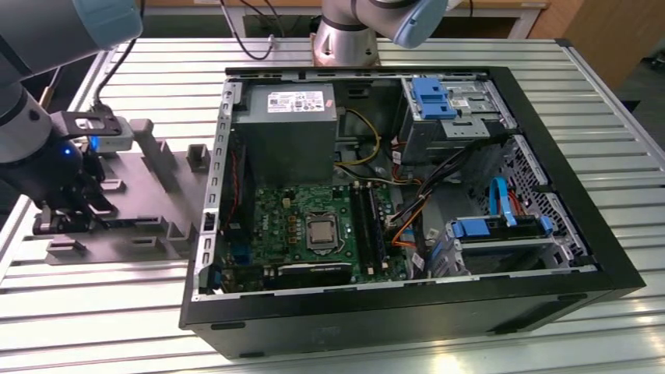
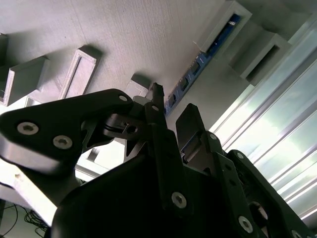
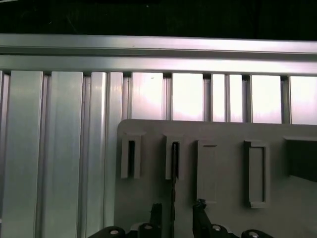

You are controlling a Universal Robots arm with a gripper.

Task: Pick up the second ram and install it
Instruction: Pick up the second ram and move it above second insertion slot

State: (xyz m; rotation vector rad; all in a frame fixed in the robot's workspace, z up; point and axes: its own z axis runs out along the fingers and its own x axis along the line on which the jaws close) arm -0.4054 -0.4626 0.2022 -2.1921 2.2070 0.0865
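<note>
The second ram point(image 2: 200, 63), a thin dark blue-green memory stick, is standing on its long edge in the slotted blocks of a pale grey plastic holder plate point(image 2: 124, 39). In the first wrist view the second ram point(image 3: 174, 171) is showing edge-on as a narrow dark line. The black metal fingers point(image 2: 190, 124) are straddling it, one on each side, spread apart with a gap to the stick on both faces, so they are gripping nothing.

The stick seems to be sitting nearer one finger than the other. I judge that a closing squeeze could be pushing it sideways first, tilting it in its blocks or bending the board. A crooked hold could then be jamming it on the way out.

In the exterior view the holder plate point(image 1: 156, 226) is lying at nine o'clock of the open black computer case point(image 1: 416, 312), both resting on the ribbed aluminium counter point(image 1: 104, 312). Inside the case, the long black slot rails point(image 1: 364, 222) are running along the green motherboard point(image 1: 291, 210), with orange cables point(image 1: 416, 216) hanging at their three o'clock. In my judgement those cables could be snagging a carried stick.

A white label point(image 1: 296, 101) is sitting on the grey metal power supply point(image 1: 286, 140) at twelve o'clock of the motherboard, and I cannot make out its wording
</note>
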